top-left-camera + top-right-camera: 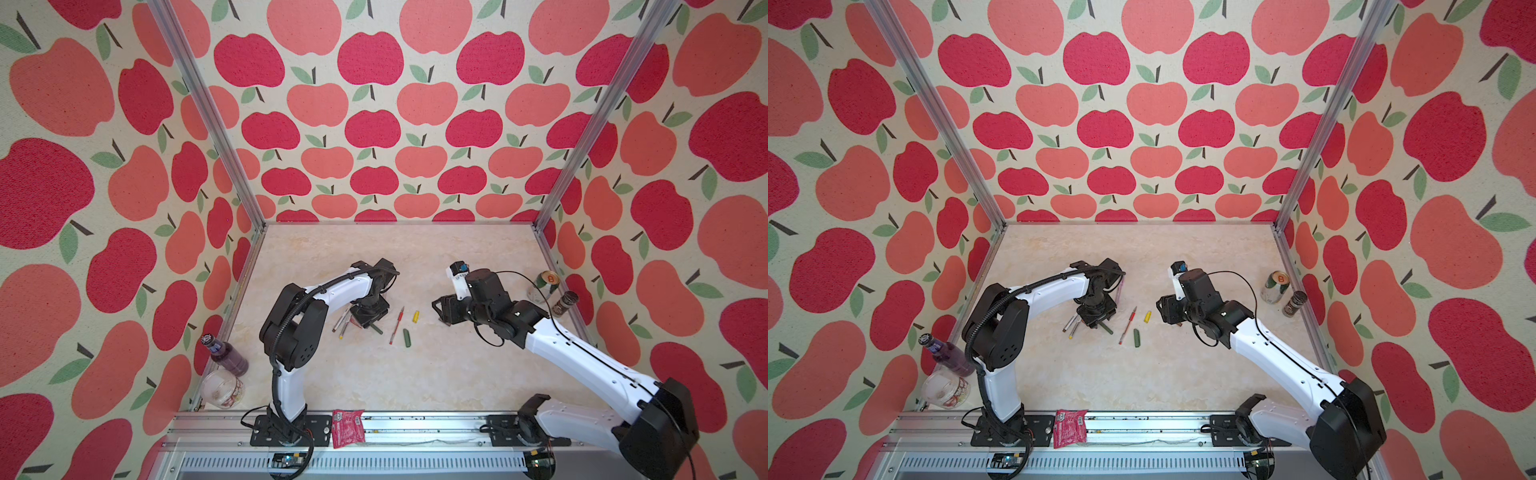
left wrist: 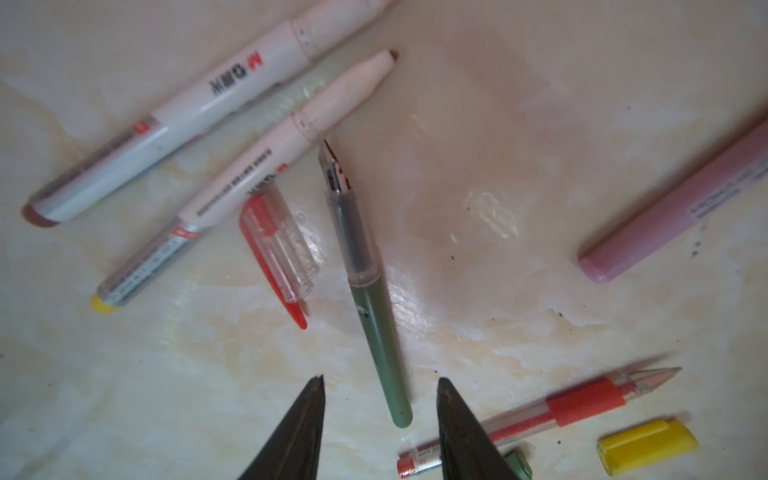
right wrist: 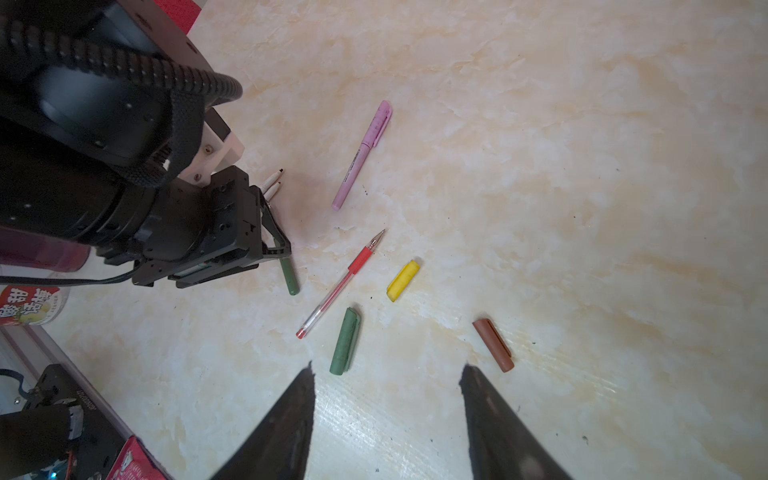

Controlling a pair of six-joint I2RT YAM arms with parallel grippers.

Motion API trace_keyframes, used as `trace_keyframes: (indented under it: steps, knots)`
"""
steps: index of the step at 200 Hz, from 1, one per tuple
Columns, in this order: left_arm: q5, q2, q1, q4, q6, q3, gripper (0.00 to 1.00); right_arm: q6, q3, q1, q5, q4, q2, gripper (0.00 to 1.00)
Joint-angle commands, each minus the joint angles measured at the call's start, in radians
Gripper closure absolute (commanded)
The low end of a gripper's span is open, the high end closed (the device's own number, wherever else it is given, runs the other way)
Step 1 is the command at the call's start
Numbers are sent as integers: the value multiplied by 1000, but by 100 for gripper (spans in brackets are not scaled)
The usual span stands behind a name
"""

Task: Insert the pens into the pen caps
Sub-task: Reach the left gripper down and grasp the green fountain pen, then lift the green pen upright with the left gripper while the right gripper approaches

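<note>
Left hand (image 2: pixel 380 386), half open and holding nothing, straddles the tail of the green pen (image 2: pixel 374 332), its nib pointing away from the hand. Right hand (image 3: pixel 388 368) gapes empty near the brown cap (image 3: pixel 345 340). Marbled counter (image 1: pixel 374 374), apple-print walls (image 1: pixel 374 124).

**Glossy stone-look top, plastic pens**

The tabletop (image 2: pixel 498 124) has a smooth, marble-patterned sheen that catches the light. The green pen (image 2: pixel 376 332) pairs a matt plastic barrel with a clear section and a shiny metal nib. The red cap (image 2: pixel 278 249) is transparent glossy plastic — the yellow cap (image 2: pixel 648 446) is opaque. The walls (image 1: pixel 374 124) look like woven cloth and the frame posts (image 1: pixel 208 112) like brushed metal.
</note>
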Motion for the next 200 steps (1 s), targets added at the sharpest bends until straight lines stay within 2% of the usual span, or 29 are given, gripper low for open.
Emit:
trace_keyframes:
  steps: [1,56,127,153,200]
  knots:
    - [-64,32,-1,-68,-115,11,54,-20,-19,-14,-10,15,-27,41]
    - [-71,65,0,-57,-125,9,60,-20,-23,-26,-18,12,-42,41]
    - [-45,81,11,-6,-126,-41,76,-14,-16,-27,-14,-2,-55,41]
    - [-29,81,18,16,-123,-67,85,-10,-8,-26,-9,-8,-61,41]
    - [-64,25,20,48,-26,-87,90,8,-4,-27,5,-20,-77,41]
